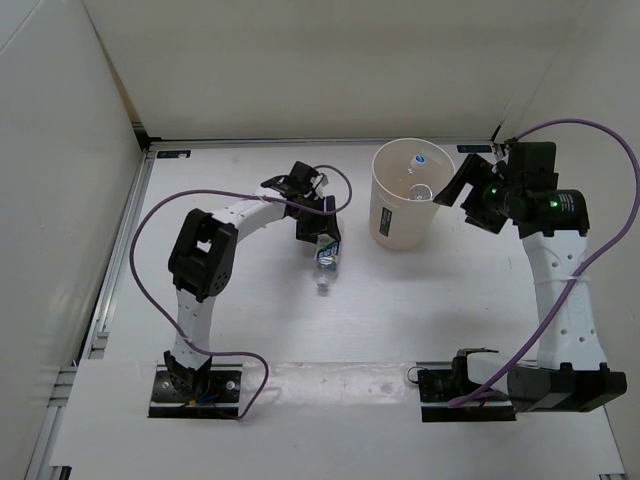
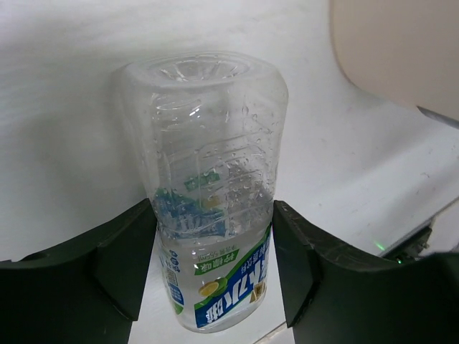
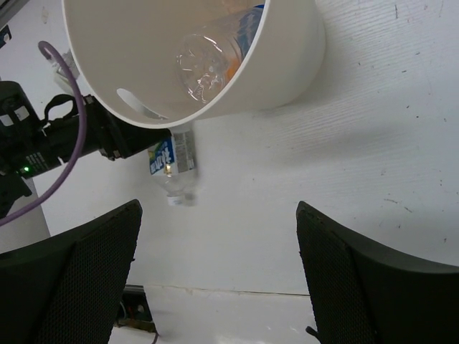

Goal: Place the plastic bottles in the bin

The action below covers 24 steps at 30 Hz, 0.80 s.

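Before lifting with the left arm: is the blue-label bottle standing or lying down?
Lying down. The blue-label bottle rests on its side on the table, cap toward the arm bases, clasped by the left gripper.

A robotics lab: white panel walls [image 1: 300, 60] enclosing a white table [image 1: 380, 320].

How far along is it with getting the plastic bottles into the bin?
Mostly done. Inside the bin a clear bottle, an orange one and a blue label show. In hand: the left gripper is closed on the last blue-labelled bottle, which lies on the table. Left: lift it and drop it in. The right gripper hangs open and empty beside the bin.
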Motion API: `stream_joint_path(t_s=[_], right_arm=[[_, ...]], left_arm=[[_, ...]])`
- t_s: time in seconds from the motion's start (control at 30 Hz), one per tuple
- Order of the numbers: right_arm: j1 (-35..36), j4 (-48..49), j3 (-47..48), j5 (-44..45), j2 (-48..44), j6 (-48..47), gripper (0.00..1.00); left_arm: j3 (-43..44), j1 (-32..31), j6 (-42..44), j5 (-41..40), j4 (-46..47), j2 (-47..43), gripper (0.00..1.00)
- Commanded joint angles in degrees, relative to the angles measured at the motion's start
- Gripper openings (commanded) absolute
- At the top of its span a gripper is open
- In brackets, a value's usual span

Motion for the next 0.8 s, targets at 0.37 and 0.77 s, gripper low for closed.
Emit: stream_joint_path(t_s=[0.37, 0.77], right_arm=[[-1.8, 3.3, 2.7, 0.3, 0.3, 0.4, 0.90], [-2.0, 4.1, 2.9, -1.6, 1.7, 1.9, 0.90]], left_arm=[[17.6, 4.0, 7.6, -4.6, 1.1, -8.3, 0.39], [22.4, 4.2, 8.7, -5.3, 20.3, -16.4, 0.39]])
